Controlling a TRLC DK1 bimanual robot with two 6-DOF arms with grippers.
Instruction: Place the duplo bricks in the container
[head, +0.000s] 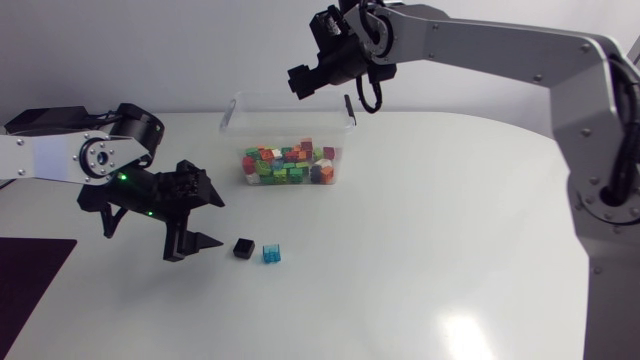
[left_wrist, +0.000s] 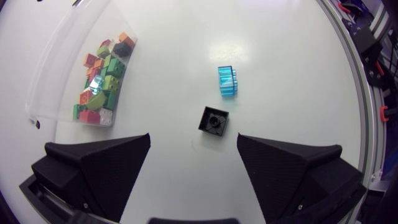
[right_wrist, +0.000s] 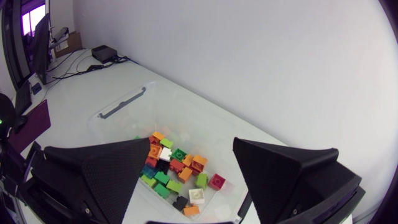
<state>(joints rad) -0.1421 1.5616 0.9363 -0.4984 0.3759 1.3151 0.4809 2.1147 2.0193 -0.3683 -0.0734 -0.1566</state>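
From the head camera, the black brick and the blue brick, just beside it at its 3 o'clock, lie on the table. They are at about 6 o'clock from the container, which holds many coloured bricks. The left arm has its jaws open and empty at the black brick's 9 o'clock. The right arm hangs above the container's 12 o'clock side, jaws open and empty.

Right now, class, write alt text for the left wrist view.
A black brick lies ahead of the open left gripper, a blue brick beyond it. A clear container of bricks stands to one side.
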